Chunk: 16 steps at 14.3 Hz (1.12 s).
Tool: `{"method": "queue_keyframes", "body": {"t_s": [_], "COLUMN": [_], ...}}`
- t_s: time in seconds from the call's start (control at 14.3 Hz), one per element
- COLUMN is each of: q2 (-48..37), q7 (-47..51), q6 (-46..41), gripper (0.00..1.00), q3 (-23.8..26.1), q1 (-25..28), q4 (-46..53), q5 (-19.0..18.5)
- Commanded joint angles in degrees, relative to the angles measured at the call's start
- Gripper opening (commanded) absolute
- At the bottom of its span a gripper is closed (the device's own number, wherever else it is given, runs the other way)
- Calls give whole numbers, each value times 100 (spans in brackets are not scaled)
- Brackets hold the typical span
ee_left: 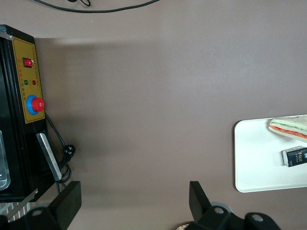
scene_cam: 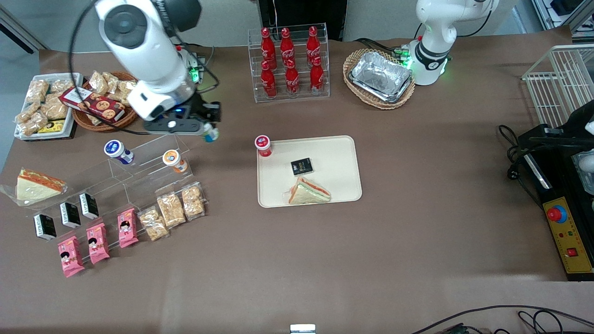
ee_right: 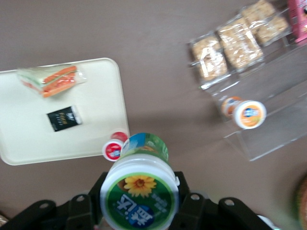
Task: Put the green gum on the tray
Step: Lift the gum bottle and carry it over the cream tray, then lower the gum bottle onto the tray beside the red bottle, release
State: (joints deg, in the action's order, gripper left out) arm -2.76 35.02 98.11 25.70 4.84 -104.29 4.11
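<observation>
My right gripper [scene_cam: 209,131] is shut on the green gum [scene_cam: 211,135], a small white bottle with a green lid and teal label, and holds it in the air between the clear acrylic shelf [scene_cam: 153,160] and the beige tray [scene_cam: 334,181]. In the right wrist view the green gum [ee_right: 140,194] fills the space between the jaws, lid toward the camera, with the tray [ee_right: 103,136] below it. On the tray lie a wrapped sandwich [scene_cam: 308,192] and a small black packet [scene_cam: 301,166]. A red-lidded bottle [scene_cam: 263,145] stands on the tray's corner nearest the gripper.
The acrylic shelf holds an orange-lidded bottle [scene_cam: 174,160], a blue-lidded bottle [scene_cam: 118,151], snack bags [scene_cam: 171,209], pink packets [scene_cam: 97,242] and black boxes [scene_cam: 69,214]. A cola bottle rack [scene_cam: 290,62] and a wicker basket with foil trays [scene_cam: 380,78] stand farther from the camera.
</observation>
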Motion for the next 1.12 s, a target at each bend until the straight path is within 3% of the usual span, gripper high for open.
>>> {"method": "queue_keyframes", "body": {"t_s": [0.0,0.21,0.56,1.05], "q2": [591,1004,2110,3272], "q7": [1012,1576,2693,2791], "q6": [654,1655,2905,3961], "gripper": [0,0,0,0], "q3": [57,57,49,-13], "q1": [525,1000,1695,1696], "q4": [111,-284,-628,-637], "q5": [64,-137,-1517,-1905]}}
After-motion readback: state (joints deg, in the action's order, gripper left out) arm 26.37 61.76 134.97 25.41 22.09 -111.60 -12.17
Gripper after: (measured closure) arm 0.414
